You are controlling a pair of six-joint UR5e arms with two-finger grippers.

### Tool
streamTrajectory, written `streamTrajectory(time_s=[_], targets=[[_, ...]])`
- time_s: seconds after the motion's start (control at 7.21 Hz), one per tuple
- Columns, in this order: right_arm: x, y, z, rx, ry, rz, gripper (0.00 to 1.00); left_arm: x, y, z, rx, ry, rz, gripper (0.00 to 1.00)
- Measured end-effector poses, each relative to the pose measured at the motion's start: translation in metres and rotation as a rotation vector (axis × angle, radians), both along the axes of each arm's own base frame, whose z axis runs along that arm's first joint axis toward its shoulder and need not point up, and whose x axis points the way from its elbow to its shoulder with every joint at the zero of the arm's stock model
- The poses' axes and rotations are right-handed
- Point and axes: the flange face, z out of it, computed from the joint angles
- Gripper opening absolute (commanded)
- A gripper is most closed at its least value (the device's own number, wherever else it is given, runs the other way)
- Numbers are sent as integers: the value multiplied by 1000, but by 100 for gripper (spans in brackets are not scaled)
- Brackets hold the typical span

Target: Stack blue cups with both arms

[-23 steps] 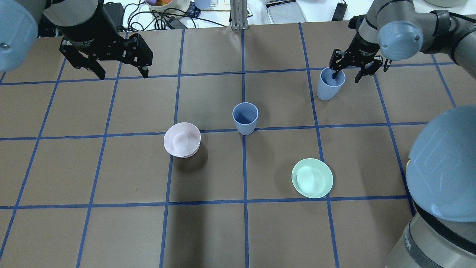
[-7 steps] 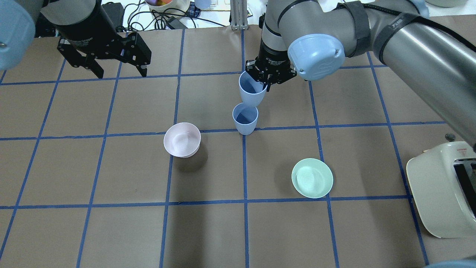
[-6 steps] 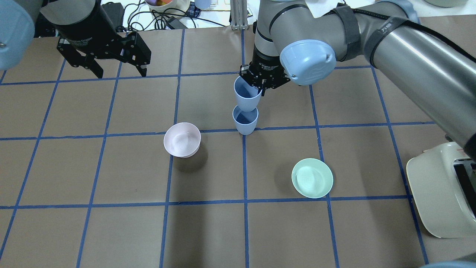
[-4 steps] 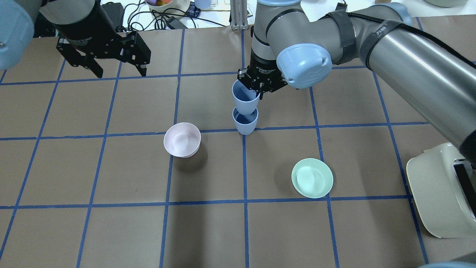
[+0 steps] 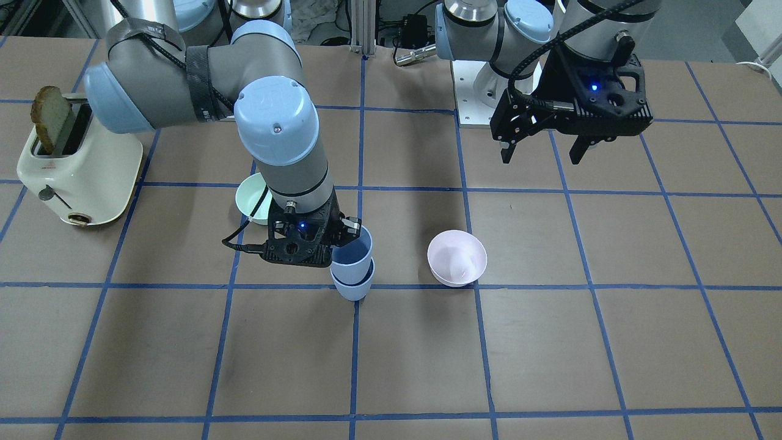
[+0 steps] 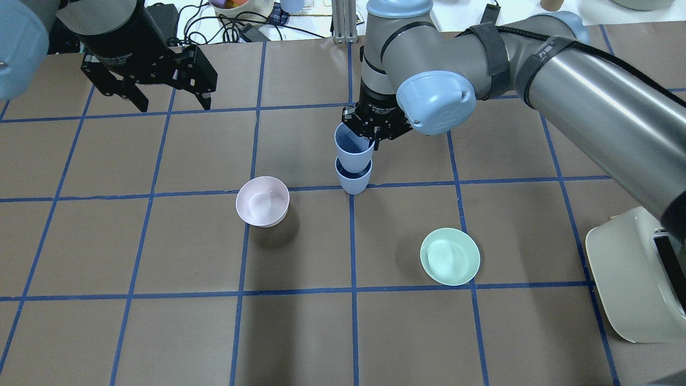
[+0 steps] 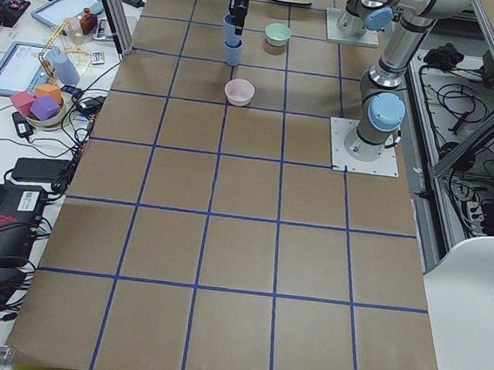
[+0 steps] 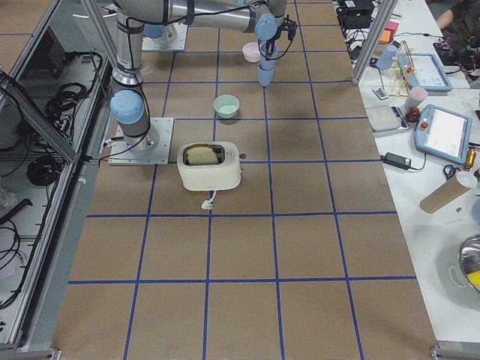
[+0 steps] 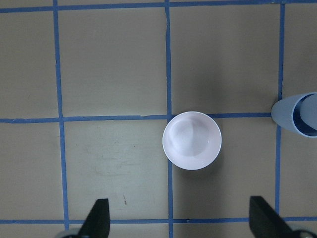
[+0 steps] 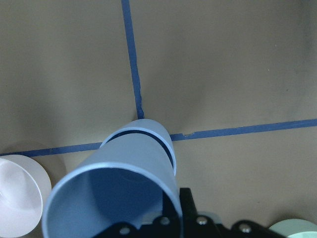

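Observation:
One blue cup (image 6: 352,181) stands upright at the table's middle. My right gripper (image 6: 375,128) is shut on the rim of the second blue cup (image 6: 352,149) and holds it upright, its lower part inside the standing cup's mouth. The front-facing view shows the held cup (image 5: 352,252) nested partway in the lower cup (image 5: 353,287). In the right wrist view the held cup (image 10: 114,198) fills the foreground, with the lower cup's rim (image 10: 143,124) around it. My left gripper (image 6: 174,106) is open and empty, high over the far left of the table.
A pale pink bowl (image 6: 262,201) sits left of the cups, below my left wrist camera (image 9: 192,140). A mint-green bowl (image 6: 449,256) sits to the near right. A cream toaster (image 5: 79,165) with toast stands at the table's right edge. Cables and clutter lie beyond the far edge.
My right gripper has carried its cup from the far right to above the middle cup and lowered it into that cup's mouth. The left arm has barely moved.

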Motion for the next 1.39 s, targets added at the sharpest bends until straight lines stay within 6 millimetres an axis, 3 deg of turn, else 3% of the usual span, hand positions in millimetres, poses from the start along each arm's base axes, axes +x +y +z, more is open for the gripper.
streamTrajectory(time_s=[0.28, 0.42, 0.55, 0.69, 0.83, 1.11, 1.39], targets=[[1, 5, -10, 16, -1, -2, 0, 0, 0, 0, 0, 0, 0, 100], [2, 6, -14, 13, -4, -1, 57, 0, 0, 0, 0, 0, 1, 100], [3, 5, -17, 5, -5, 3, 79, 0, 0, 0, 1, 0, 1, 100], [3, 6, -17, -1, -2, 6, 92, 0, 1, 0, 1, 0, 1, 100], [3, 5, -18, -3, 0, 7, 100, 0, 0, 0, 1, 0, 1, 100], [0, 1, -12, -24, -2, 21, 100, 0, 0, -1, 2, 0, 1, 100], [-33, -21, 15, -69, 26, 88, 100, 0, 0, -1, 3, 0, 1, 100]])
